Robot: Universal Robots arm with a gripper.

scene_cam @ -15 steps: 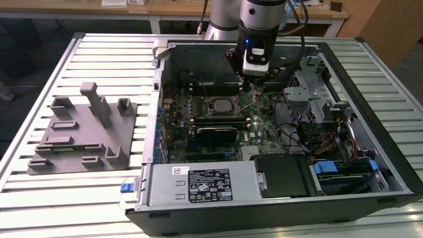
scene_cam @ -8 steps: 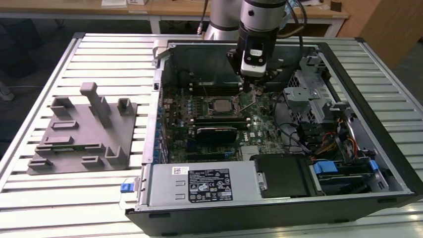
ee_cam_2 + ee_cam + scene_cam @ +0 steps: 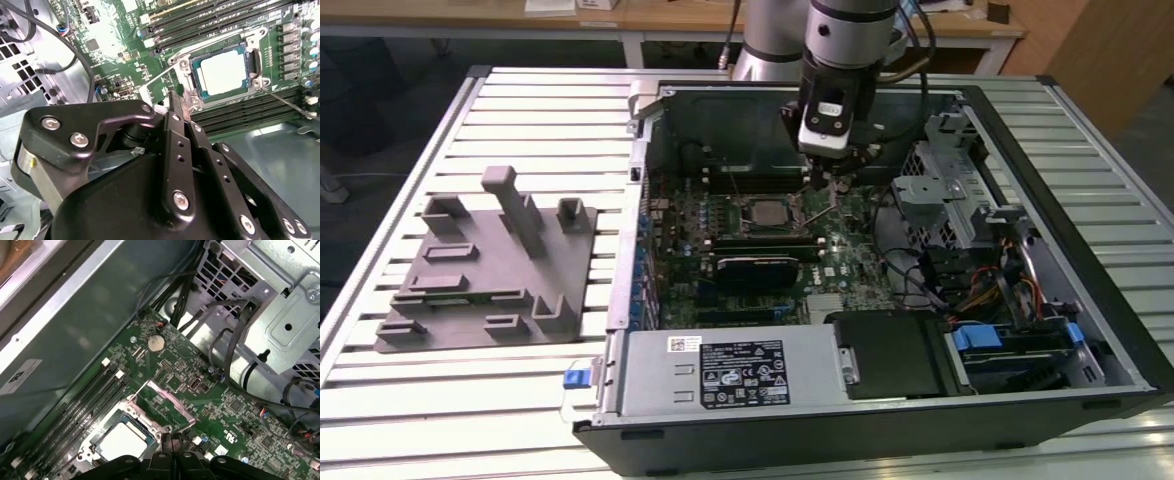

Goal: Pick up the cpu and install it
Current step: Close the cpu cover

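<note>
cpu is seated flat in the socket on the motherboard, inside the open computer case. Silvery top facing up, thin pale rim showing around it, looks square to the socket edges, no visible tilt. It also shows in the first wrist view and as a small bright square in the exterior view.

Step, my read: pick and place are done, install isn't locked. The load plate stands raised beside the socket, not folded over the chip.

gripper has its jaws clenched together with nothing between them. The tip is low over the board, just beside the socket on the load plate side. I can't tell whether it touches the plate.

Next move, as a judgement: it calls for a controlled push on the plate or lever only, keeping the tip off the chip top and off the memory slots just beside the socket.

The case sits on the slatted table. A grey fixture lies well apart, at the exterior view's left.
</note>
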